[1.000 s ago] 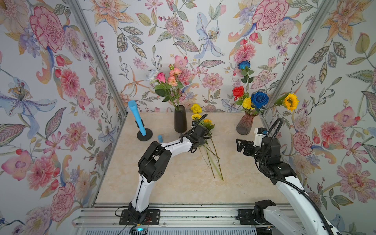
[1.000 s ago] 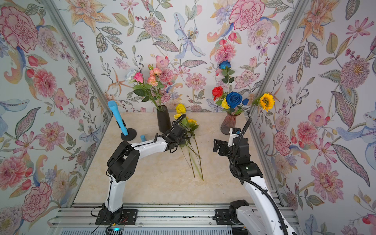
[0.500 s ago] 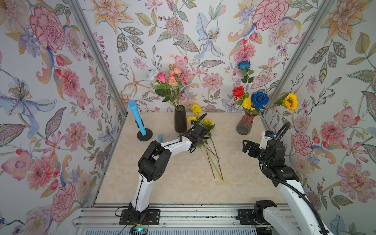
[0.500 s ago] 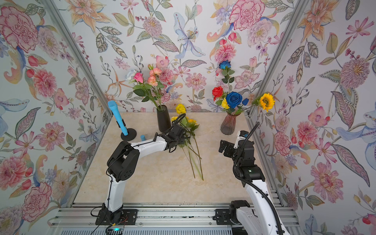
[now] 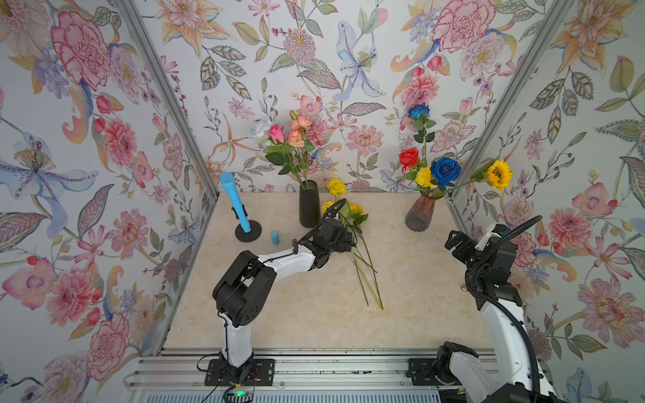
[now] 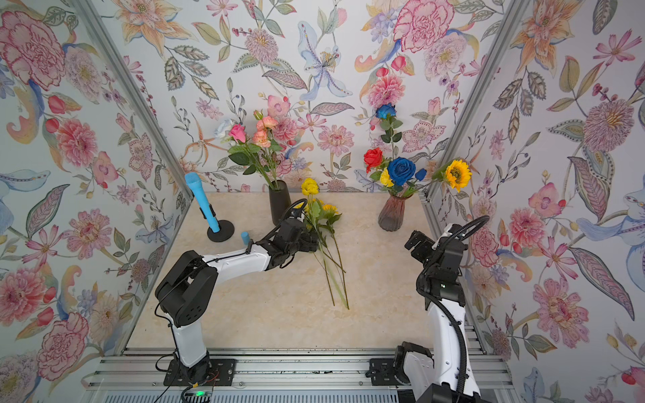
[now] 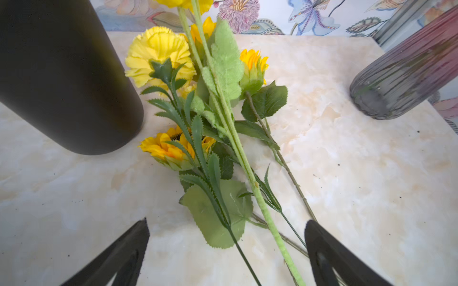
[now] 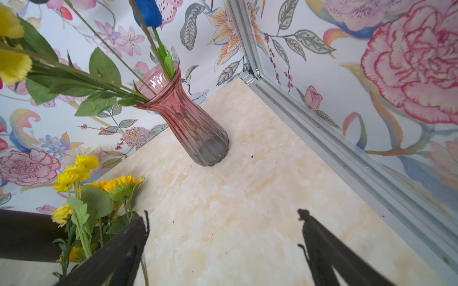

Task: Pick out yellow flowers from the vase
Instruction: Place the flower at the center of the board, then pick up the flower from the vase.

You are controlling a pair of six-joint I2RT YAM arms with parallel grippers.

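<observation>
While one yellow pompom (image 5: 424, 177) and one sunflower (image 5: 499, 174) stand with two blue roses (image 5: 445, 170) and one red rose (image 5: 408, 157) in the pink glass vase (image 5: 420, 216), the left gripper (image 7: 226, 224) straddles, wide open, the yellow flowers (image 7: 159, 53) lying beside the black vase (image 5: 309, 206), whose pink roses (image 5: 277, 132) only the top views show, and the right gripper (image 8: 224, 214) gapes empty.

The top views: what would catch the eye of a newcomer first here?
The loud flowered wallpaper on all three walls strikes first. Next, a bunch of yellow flowers lies on the pale table beside the black vase. At the back right, a pink vase holds blue and red roses and a sunflower.
</observation>
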